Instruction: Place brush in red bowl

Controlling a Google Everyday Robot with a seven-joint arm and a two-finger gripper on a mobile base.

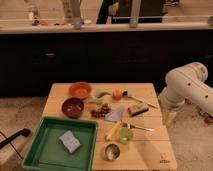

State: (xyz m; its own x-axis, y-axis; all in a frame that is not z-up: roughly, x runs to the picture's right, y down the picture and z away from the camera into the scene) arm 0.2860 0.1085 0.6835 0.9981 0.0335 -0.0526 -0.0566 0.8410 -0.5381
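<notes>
A dark counter is running across the back, and a wooden table is sitting in front, carrying everything. Starting at the left, a green tray is holding a grey sponge. Next, two bowls are sitting close together: an orange bowl at the back and a darker red bowl just in front of it. I'm taking the darker one as the target.

The middle is looking cluttered with small bits, and a metal cup is standing near the front edge. The brush is lying flat right of centre, well apart from the red bowl, with nothing gripping it.

At the far right the white arm is bending down beside the table. The gripper seems to be hanging high by the right edge, and I can't tell if it's spread or closed.

I'd be coming straight down on the brush, pinching across the narrow sides of the wooden back. Then I'd be lifting high enough to clear the clutter on the way left.
</notes>
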